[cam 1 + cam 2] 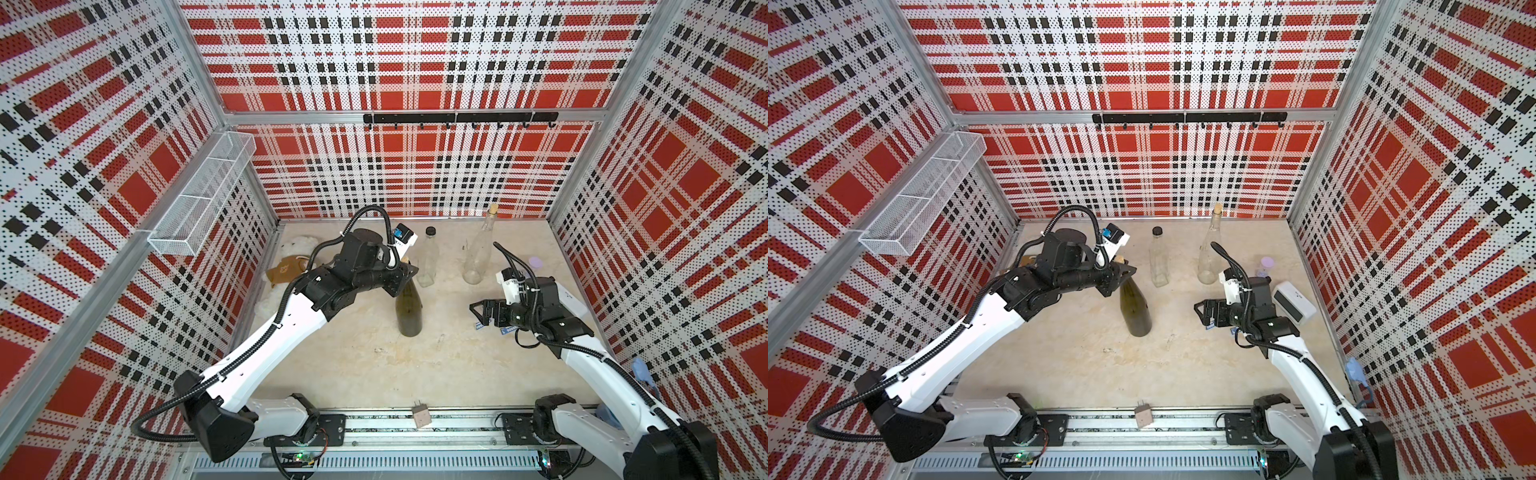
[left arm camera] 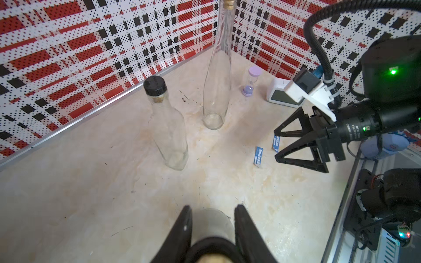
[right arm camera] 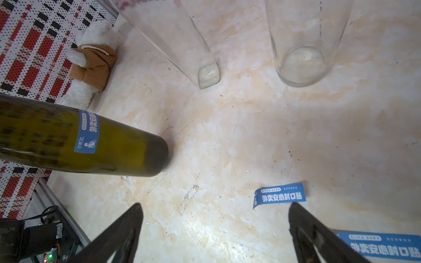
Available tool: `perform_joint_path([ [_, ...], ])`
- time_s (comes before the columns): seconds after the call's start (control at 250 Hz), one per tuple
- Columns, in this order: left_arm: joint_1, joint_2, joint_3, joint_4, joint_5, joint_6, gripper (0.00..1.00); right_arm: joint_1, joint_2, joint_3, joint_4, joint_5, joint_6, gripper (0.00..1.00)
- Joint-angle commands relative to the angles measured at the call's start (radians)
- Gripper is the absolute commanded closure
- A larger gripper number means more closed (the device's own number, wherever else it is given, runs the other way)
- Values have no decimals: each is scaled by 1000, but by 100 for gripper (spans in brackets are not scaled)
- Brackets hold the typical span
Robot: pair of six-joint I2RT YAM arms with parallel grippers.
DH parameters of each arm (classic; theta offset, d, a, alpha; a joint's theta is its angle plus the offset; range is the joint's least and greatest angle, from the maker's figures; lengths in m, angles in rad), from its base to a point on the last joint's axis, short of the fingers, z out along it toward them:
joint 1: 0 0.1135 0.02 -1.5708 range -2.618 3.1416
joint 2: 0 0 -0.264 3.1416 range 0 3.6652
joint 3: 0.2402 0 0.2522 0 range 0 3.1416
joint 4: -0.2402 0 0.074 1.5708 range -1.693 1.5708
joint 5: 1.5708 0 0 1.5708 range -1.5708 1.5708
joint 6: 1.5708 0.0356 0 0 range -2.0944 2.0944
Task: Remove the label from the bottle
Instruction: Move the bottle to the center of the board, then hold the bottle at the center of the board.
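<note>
Marbled tabletop (image 1: pixel 374 374): the left gripper (image 1: pixel 402 278) is clasping the neck of the green wine bottle (image 1: pixel 409 311) standing mid-tabletop, its blue label (image 3: pixel 87 132) attached, while the right gripper (image 1: pixel 477 313) is hovering spread wide.

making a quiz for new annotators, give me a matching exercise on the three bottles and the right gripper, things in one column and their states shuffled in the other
Things
1. green bottle
2. square clear bottle
3. tall clear bottle
4. right gripper

States
a. wears a black cap
b. open, holding nothing
c. has a blue label stuck on its side
d. closed with a cork-coloured stopper

Pairs: 1-c, 2-a, 3-d, 4-b
</note>
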Motion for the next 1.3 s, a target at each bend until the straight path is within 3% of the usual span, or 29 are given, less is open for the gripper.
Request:
perform_joint_path([
  [0.0,-22,-51,15,84,-38,14,63,-6,-21,-3,15,-6,4,0],
  [0.288,-56,-43,-14,96,-79,18,63,-6,-19,-4,17,-3,3,0],
  [0.46,-59,-35,-21,102,-84,18,55,-6,-19,-4,12,0,0,0],
  [0.576,-57,-43,-25,109,-99,17,38,-6,-19,-4,12,2,-1,0],
  [0.644,-57,-57,-31,119,-125,7,18,-6,-19,-1,11,3,0,0],
  [0.72,-55,-84,-37,123,-180,-15,3,-6,-19,2,6,3,-3,0],
  [0.824,-63,-127,-55,122,-244,-46,0,-6,-21,10,0,5,-7,0],
  [0.96,-171,-186,-131,138,-467,-82,1,-6,-15,17,1,10,-13,0],
  [1.088,-280,-207,-241,239,-682,-223,0,-6,4,19,16,6,-14,0],
  [1.237,-389,-142,-283,340,-893,-281,1,-6,26,23,35,-17,-8,0],
  [1.297,-399,-104,-278,362,-920,-284,0,-6,24,25,37,-18,-7,0],
])
